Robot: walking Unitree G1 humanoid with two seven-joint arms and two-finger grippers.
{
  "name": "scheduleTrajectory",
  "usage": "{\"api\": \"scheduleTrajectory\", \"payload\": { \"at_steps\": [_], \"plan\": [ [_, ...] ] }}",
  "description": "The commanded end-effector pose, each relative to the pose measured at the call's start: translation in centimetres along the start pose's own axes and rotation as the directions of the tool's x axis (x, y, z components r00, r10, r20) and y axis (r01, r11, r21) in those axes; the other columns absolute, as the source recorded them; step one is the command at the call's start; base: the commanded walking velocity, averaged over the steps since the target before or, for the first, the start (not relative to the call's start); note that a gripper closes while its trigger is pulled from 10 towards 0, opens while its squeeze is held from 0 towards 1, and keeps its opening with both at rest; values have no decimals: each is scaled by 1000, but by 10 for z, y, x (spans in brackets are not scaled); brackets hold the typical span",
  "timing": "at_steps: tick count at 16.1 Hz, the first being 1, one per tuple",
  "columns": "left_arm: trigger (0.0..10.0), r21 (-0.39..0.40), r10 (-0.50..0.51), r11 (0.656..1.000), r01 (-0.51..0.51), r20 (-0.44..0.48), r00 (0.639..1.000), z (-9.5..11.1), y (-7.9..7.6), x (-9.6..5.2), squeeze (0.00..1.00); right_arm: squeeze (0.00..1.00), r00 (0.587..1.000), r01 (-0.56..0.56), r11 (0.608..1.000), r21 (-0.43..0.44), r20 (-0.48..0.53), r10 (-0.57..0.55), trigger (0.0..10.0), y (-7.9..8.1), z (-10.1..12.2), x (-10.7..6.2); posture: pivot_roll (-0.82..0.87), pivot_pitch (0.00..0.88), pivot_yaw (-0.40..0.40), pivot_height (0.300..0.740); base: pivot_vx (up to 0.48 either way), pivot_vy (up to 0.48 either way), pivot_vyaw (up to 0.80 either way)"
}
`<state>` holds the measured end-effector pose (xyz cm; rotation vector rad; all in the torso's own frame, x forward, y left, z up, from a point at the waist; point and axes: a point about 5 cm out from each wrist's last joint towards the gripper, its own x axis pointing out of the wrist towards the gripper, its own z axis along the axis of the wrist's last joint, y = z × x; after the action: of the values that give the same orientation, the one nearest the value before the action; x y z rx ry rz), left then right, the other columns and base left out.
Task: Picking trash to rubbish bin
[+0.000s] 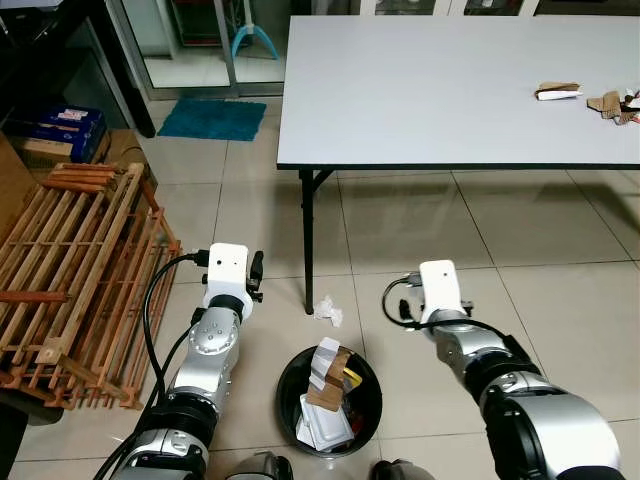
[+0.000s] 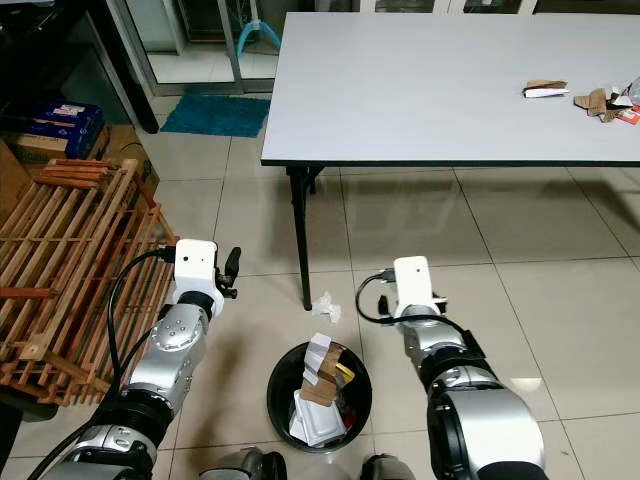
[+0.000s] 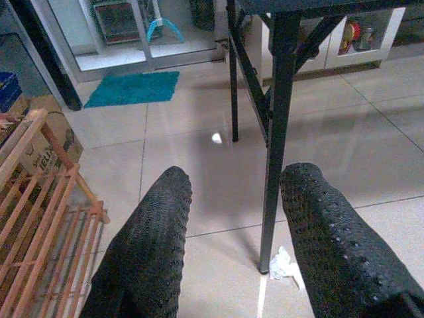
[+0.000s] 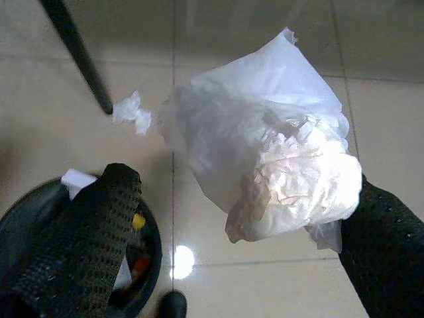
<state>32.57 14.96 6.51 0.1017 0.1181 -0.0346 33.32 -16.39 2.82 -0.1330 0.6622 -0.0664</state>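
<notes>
Round black rubbish bin (image 1: 329, 402) on the tiled floor (image 1: 560, 300), partly filled with white paper, brown card and a bit of yellow. Right gripper (image 4: 232, 218) held over the floor just beside the bin, on its right side; jaws spread around a crumpled white plastic bag (image 4: 265, 159) that sits between the two black fingers (image 4: 86, 245), touching the far one; contact on the near one is unclear. Left gripper (image 3: 232, 245) on the bin's left side, jaws parted with nothing between them, aimed at the table leg (image 3: 275, 132). Small white paper wad (image 1: 328, 311) lies on the floor just beyond the bin, at the foot of that leg. Further scraps, brown and white (image 1: 585, 97), lie on the white worktop (image 1: 420, 90), far from the bin. Wooden slatted rack (image 1: 70, 270) stands well to the bin's left.
</notes>
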Motion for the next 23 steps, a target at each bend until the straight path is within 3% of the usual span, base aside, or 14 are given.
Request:
{"api": "scheduleTrajectory", "payload": {
  "at_steps": [1,3,5,6,7,9,10,11,14,17,19,20,21,23],
  "plan": [
    [10000,6,-4,1000,4,-5,1000,0,0,1,0,0,998,17,998,53,58,-20,10000,-6,5,0,22,96,28,720,0,0,0],
    [10000,5,-6,1000,6,-4,1000,0,0,1,0,0,993,10,994,108,117,-22,10000,-8,10,-1,21,97,28,720,0,0,0],
    [10000,5,-10,1000,10,-4,1000,0,-1,1,0,0,981,-49,967,250,193,-1,10000,-9,16,-2,20,96,29,720,0,0,0],
    [10000,6,-14,1000,14,-5,1000,0,-1,1,0,1000,973,-91,933,349,232,8,10000,-10,20,-3,17,96,31,720,0,0,0],
    [10000,7,-18,1000,18,-6,1000,0,-1,1,0,1000,967,-111,913,393,256,7,10000,-10,22,-3,15,95,32,720,0,0,0],
    [10000,6,-27,1000,27,-5,1000,0,-3,1,0,1000,964,-102,917,385,265,-4,10000,-11,22,-4,16,95,34,720,0,0,0],
    [10000,6,-30,1000,30,-5,1000,0,-4,1,0,357,963,-103,919,381,269,-3,10000,-10,21,-4,16,95,34,720,0,0,0],
    [10000,6,-32,999,32,-4,999,0,-4,1,0,0,960,-110,915,389,279,-4,10000,-10,22,-4,18,96,33,720,0,0,0],
    [10000,6,-36,999,36,-6,999,0,-5,1,0,0,946,-193,882,430,321,50,10000,-1,29,-5,16,96,35,720,0,0,0],
    [10000,6,-39,999,39,-5,999,0,-5,1,0,0,908,-353,819,452,375,184,10000,18,31,-8,18,95,33,720,0,0,0],
    [10000,4,-43,999,43,-4,999,0,-5,1,0,0,895,-421,750,511,367,252,10000,27,22,-9,19,92,32,720,0,0,0],
    [10000,2,-52,999,52,-5,999,0,-6,1,0,0,878,-471,693,545,369,306,10000,33,15,-10,22,90,33,720,0,0,0],
    [10000,2,-55,998,55,-5,998,0,-6,1,0,0,870,-488,672,556,373,323,10000,35,12,-10,22,90,33,720,0,0,0],
    [10000,1,-60,998,60,-5,998,0,-6,1,0,0,839,-545,562,623,415,354,10000,38,9,-12,21,88,35,720,0,0,0]
  ]
}}
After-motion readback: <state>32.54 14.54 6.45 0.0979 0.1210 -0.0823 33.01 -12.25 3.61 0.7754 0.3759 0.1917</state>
